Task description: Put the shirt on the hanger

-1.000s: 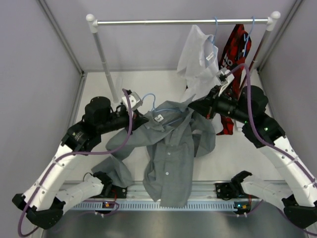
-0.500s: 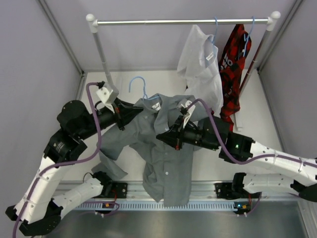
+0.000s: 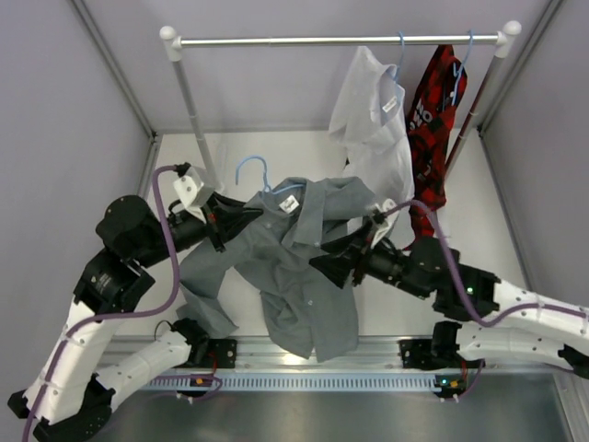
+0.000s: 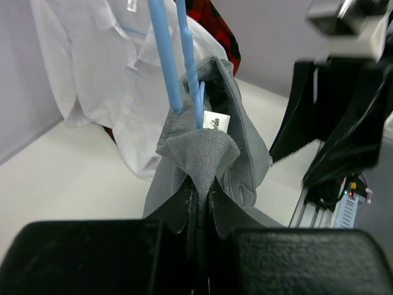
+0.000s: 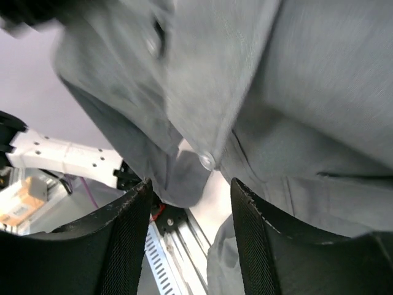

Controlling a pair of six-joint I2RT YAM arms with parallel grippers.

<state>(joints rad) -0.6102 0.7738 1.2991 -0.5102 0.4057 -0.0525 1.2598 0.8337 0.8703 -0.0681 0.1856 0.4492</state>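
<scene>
Nearest you, the shirt (image 3: 308, 304) hangs lifted over the middle of the table (image 3: 294, 147). In the top view its hem reaches down to the near edge, and one sleeve dangles at the near left.

Your right gripper (image 3: 329, 265) sits low against the shirt's right front. It is released. In the right wrist view the fingers (image 5: 123, 246) stand well apart with nothing pinched between them. Grey cloth fills the view above them, and a small white button (image 5: 207, 161) shows just beyond the tips.

A little farther and to the left, your left gripper (image 3: 224, 219) is clenched on the shirt at the collar and shoulder. The left wrist view shows its jaws pressed together on a pointed fold of grey cloth. A white label (image 4: 215, 121) shows inside the collar just above that fold.

The hanger (image 3: 253, 170) is there too. Its light-blue wires run down into the collar right above the pinched fold. You cannot tell from these views whether the jaws hold the wire as well as the cloth. Its hook stands up on the far side of the collar, not on the rail (image 3: 340, 40). The rest of it is mostly hidden under the shirt.

Farthest away, at the right end of the rail, a white shirt (image 3: 373, 120) and a red-and-black shirt (image 3: 433, 101) hang side by side on blue hangers.
</scene>
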